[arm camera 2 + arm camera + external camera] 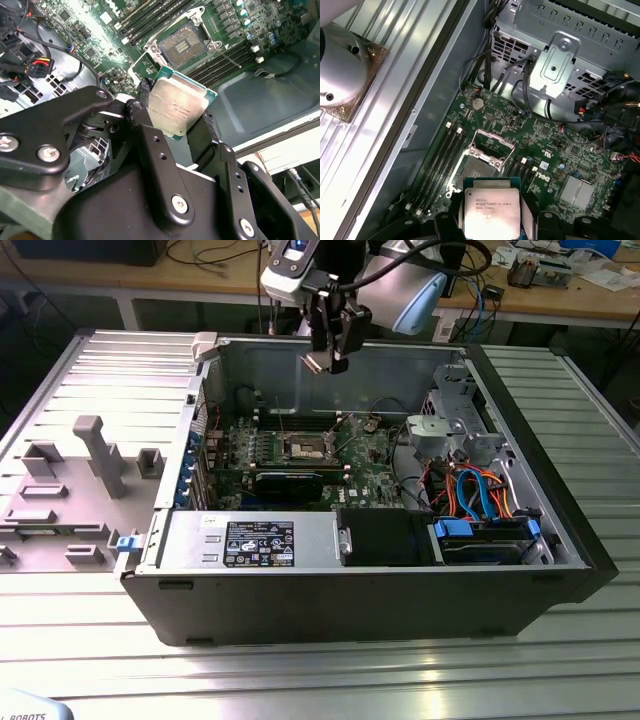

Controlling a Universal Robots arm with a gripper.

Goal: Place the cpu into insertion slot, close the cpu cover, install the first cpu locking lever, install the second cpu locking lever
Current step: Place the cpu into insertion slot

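My gripper (333, 352) hangs above the open computer case, over the rear part of the green motherboard (370, 455). It is shut on the cpu (177, 107), a silver-topped square chip held by two opposite edges between the black fingers (145, 90). In both wrist views the chip is in the air, well above the board. The insertion slot (477, 167) lies uncovered below it, its dark contact field showing (184, 45). The cpu cover (492, 140) stands tilted up at the far side of the socket. The socket also shows from outside (305, 448).
A silver drive cage (450, 430) with orange and blue cables (480, 490) fills the case on the exterior view's right. A labelled power supply (255, 540) sits at the front. Memory slots (440, 155) flank the socket. A grey fixture plate with blocks (90, 455) lies at the exterior view's left.
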